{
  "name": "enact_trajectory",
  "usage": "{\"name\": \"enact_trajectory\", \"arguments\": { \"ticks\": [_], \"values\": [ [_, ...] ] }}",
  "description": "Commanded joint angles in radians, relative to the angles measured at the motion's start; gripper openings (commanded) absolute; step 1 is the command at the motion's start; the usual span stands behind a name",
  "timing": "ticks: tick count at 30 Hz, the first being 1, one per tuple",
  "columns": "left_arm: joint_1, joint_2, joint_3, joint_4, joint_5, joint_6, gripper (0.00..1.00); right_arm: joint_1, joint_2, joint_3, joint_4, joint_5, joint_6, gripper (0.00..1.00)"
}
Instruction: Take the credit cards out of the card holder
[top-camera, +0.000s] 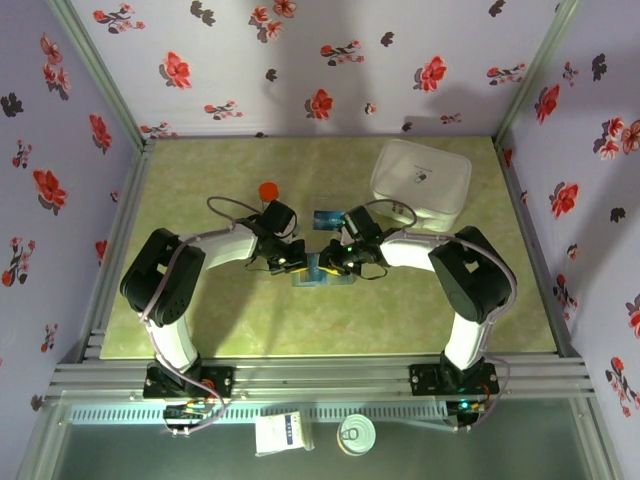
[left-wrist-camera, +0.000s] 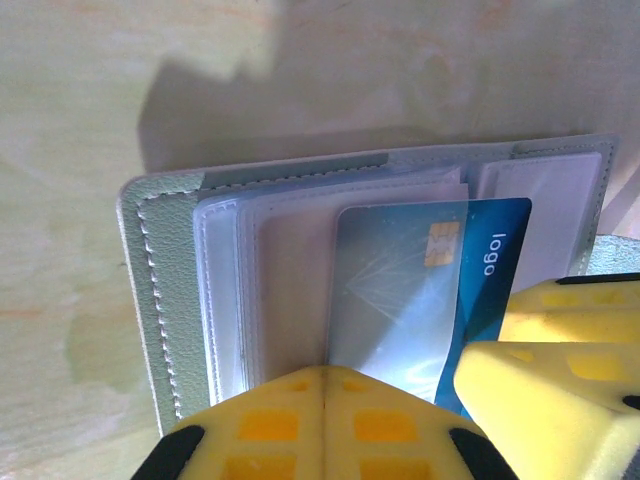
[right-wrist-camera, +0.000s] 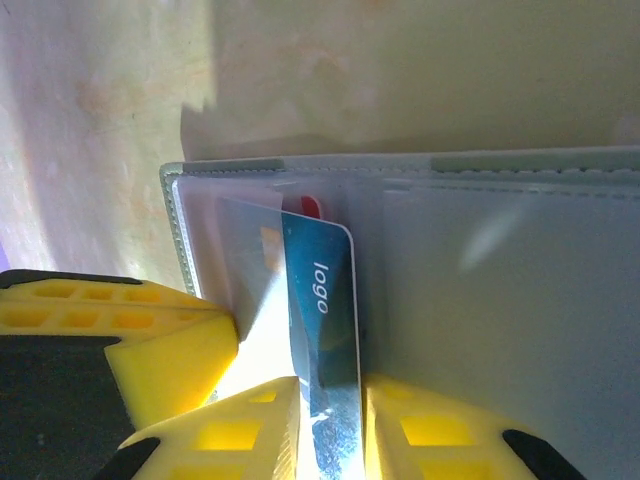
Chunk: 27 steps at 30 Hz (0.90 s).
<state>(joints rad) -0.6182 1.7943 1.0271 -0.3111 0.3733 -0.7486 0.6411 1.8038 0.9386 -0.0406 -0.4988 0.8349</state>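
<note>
Right wrist: right pincer (right-wrist-camera: 332, 405) closing on teal card (right-wrist-camera: 320, 300), red card (right-wrist-camera: 310, 207) behind; left wrist: left pincer (left-wrist-camera: 323, 390) closed, on card holder (left-wrist-camera: 165, 280).

Camera layout: one high overview and two close wrist views.
The top camera sits above and behind the arm bases and looks down over the whole table (top-camera: 200, 330), whose near edge lies at the bottom of the view. Each wrist camera looks past its own gripper, left gripper (left-wrist-camera: 322, 375) and right gripper (right-wrist-camera: 330, 400), from very close to the table's middle. All three views share the holder (left-wrist-camera: 170, 300), and both wrist views share its blue card (left-wrist-camera: 420, 290) and the other arm's yellow finger.
</note>
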Motion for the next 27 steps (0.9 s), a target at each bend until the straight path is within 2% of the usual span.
{"name": "enact_trajectory", "arguments": {
  "ticks": [1,12,18,27],
  "values": [
    [-0.003,0.009,-0.007,-0.037,-0.031,0.016,0.0,-0.008,-0.035,-0.016,0.027,-0.014,0.016,0.2],
    [-0.003,0.004,-0.008,-0.036,-0.033,0.015,0.0,-0.023,-0.042,-0.066,0.081,-0.012,0.029,0.11],
    [-0.003,-0.007,-0.013,-0.034,-0.036,0.016,0.0,-0.042,-0.064,-0.105,0.112,-0.01,0.034,0.09],
    [-0.003,-0.007,-0.012,-0.042,-0.036,0.019,0.0,-0.08,-0.124,-0.115,-0.005,0.018,-0.039,0.09]
  ]
}}
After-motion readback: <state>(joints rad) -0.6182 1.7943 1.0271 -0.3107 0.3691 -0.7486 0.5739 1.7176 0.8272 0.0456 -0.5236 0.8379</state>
